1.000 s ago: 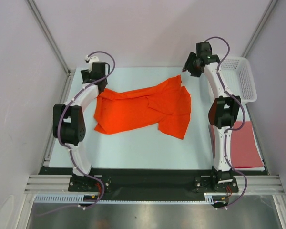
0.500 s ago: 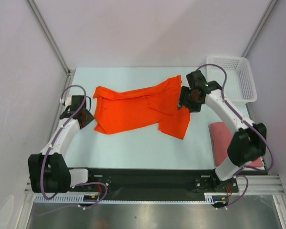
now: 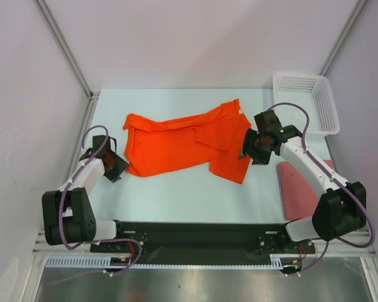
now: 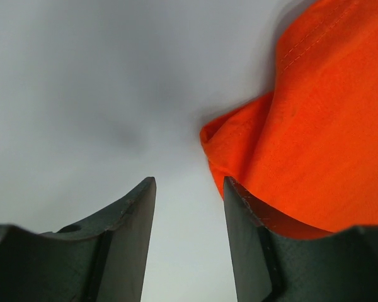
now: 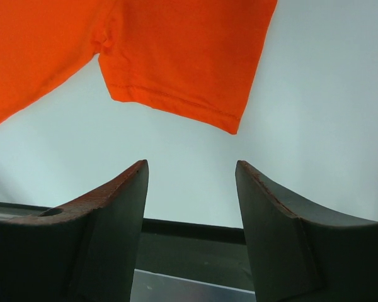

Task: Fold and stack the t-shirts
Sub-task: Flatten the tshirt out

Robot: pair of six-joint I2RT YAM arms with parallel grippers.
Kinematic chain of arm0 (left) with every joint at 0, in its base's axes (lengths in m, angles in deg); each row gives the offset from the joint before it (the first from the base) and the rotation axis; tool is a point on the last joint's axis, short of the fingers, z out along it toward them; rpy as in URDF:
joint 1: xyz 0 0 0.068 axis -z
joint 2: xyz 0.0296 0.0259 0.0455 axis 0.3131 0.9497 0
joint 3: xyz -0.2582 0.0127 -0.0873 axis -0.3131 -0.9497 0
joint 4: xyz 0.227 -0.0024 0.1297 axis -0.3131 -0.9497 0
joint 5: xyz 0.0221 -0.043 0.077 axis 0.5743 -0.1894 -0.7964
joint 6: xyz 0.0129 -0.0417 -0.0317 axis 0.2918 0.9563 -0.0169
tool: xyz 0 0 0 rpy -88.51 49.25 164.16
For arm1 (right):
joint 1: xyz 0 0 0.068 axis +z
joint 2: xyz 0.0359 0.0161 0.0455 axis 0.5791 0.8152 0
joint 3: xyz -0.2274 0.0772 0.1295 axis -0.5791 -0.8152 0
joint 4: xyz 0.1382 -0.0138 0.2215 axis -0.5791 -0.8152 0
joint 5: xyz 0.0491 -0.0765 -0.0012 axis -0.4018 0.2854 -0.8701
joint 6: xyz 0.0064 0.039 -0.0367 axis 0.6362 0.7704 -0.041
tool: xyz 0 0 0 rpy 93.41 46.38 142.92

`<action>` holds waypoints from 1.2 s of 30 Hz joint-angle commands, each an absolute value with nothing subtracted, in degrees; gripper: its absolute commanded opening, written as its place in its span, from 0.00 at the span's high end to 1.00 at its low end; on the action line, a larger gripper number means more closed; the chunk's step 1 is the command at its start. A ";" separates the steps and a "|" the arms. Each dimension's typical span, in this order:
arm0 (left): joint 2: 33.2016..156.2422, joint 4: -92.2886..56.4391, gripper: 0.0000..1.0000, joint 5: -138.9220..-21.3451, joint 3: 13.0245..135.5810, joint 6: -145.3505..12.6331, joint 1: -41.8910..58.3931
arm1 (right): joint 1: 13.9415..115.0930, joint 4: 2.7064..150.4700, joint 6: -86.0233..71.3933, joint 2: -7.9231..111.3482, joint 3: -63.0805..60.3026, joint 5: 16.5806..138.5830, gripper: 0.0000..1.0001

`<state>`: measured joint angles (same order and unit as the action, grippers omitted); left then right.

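Note:
The bright orange t-shirt (image 3: 183, 141) lies crumpled and spread across the middle of the table. Low at its near left corner sits my left gripper (image 3: 118, 167). In the left wrist view the orange cloth (image 4: 315, 126) lies just past the right finger, and the left gripper (image 4: 189, 182) is open with only bare table between its fingers. My right gripper (image 3: 246, 150) hovers at the shirt's right edge. It (image 5: 191, 165) is open and empty, with the orange hem (image 5: 176, 56) ahead of it. The brick-red t-shirt (image 3: 297, 189) lies flat at the near right, partly under the right arm.
A white lattice basket (image 3: 331, 107) stands at the back right corner. The pale table (image 3: 176, 195) ends in a black strip at the near edge, where both arm bases sit. Grey walls close in left, right and behind.
Both arms have swung from the far side towards me. The left gripper came down to the orange shirt's near left corner and narrowed. The right gripper moved from beside the shirt's far right corner to the shirt's right edge.

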<state>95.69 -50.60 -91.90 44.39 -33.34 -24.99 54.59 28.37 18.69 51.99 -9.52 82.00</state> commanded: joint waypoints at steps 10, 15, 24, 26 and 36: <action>101.58 -42.71 0.51 -90.94 42.65 -31.62 -25.54 | 52.62 31.92 19.53 49.12 -13.39 78.72 0.38; 103.16 -40.95 0.53 -92.35 42.82 -31.79 -25.54 | 52.35 32.53 19.53 49.03 -14.79 78.63 0.39; 105.01 -40.07 0.62 -90.95 43.18 -32.15 -25.46 | 51.39 33.84 24.36 49.47 -19.01 78.90 0.35; 104.83 -40.24 0.75 -90.59 43.44 -32.59 -25.46 | 50.95 35.52 27.96 49.99 -21.47 77.49 0.35; 98.69 -43.23 1.00 -91.56 43.09 -34.52 -25.46 | 52.00 52.81 43.78 50.61 -32.89 78.81 0.53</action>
<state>101.99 -42.07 -91.16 43.72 -33.40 -25.17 51.42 44.21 37.29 51.03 -30.83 78.06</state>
